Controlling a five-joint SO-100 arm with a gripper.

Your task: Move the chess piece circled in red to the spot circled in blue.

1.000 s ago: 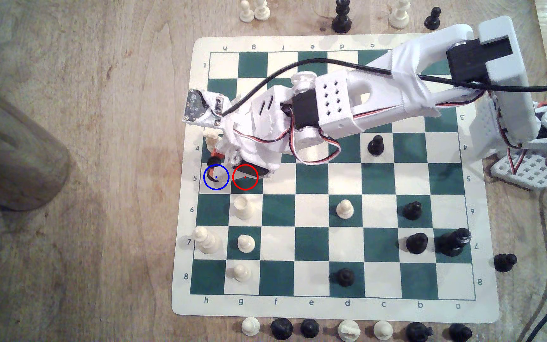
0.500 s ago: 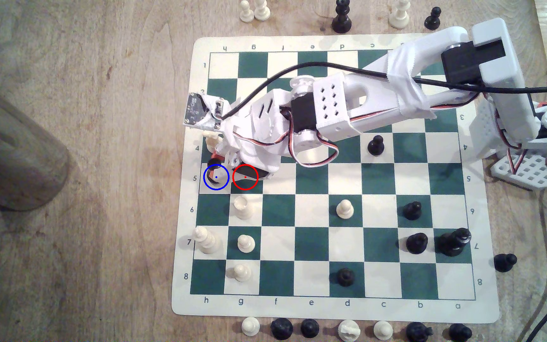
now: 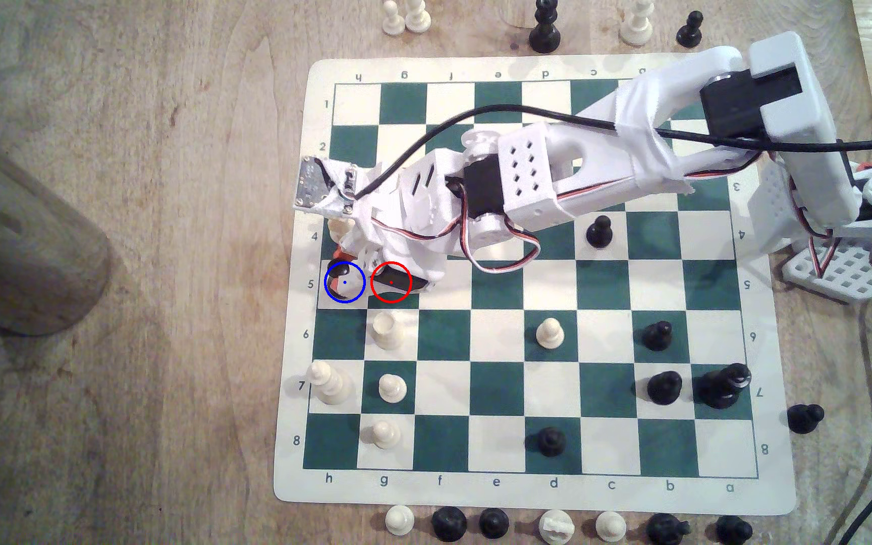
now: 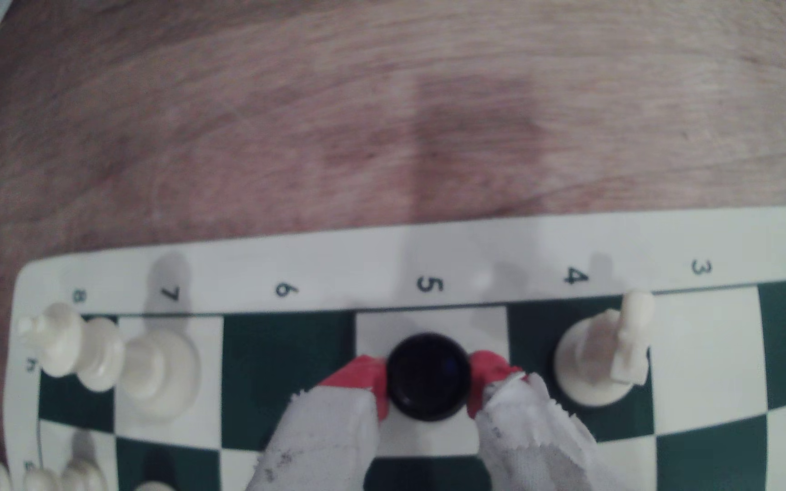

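The chess piece [image 4: 429, 377], black, glossy and round-topped, sits between my gripper's [image 4: 426, 375] red fingertips [image 4: 362, 377], which are shut on its sides. It is over the spot [image 4: 429, 323], the cream square beside the rank mark 5. Whether it rests on the square or hovers just above it, I cannot tell. In the exterior view the chess piece [image 3: 338, 268] shows inside the blue circle on the spot [image 3: 354, 291] at the board's left edge, half covered by my gripper [image 3: 342, 272]. The red-circled green square [image 3: 397, 297] next to it holds no piece; part of my gripper hangs over it.
A white piece [image 3: 339, 226] stands on the square right beside the spot, close to one finger [image 4: 604, 363]. A white rook [image 3: 386, 330] and a tall white piece [image 3: 326, 382] stand nearby. A metal cylinder [image 3: 19, 236] stands on the table at the exterior view's left.
My gripper, still holding the chess piece, has shifted slightly toward the blue circle's centre; the arm has sunk a little. Nothing else on the board moved.
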